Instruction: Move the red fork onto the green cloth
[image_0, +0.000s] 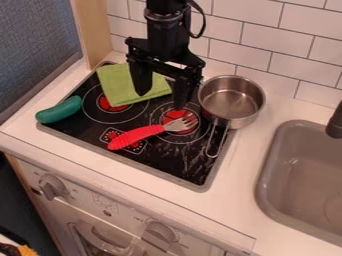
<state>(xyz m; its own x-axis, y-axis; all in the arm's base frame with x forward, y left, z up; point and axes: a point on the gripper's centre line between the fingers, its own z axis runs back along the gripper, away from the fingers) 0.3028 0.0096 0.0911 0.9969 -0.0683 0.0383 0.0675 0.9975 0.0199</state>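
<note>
My gripper (160, 99) hangs over the back of the black stovetop, open, with its two fingers spread and nothing between them. Its left finger is in front of the green cloth (122, 91), which lies at the stove's back left and is partly hidden by it. The red fork (137, 136) lies on the stovetop in front of the gripper. Its red handle points to the front left, and its metal tines lie over the right burner, pointing to the back right.
A metal pot (232, 102) stands right of the gripper, its handle pointing toward the front. A green toy vegetable (59, 110) lies at the stove's left edge. The grey sink (304, 175) is at the right, below a dark faucet (335, 123). Tiled wall behind.
</note>
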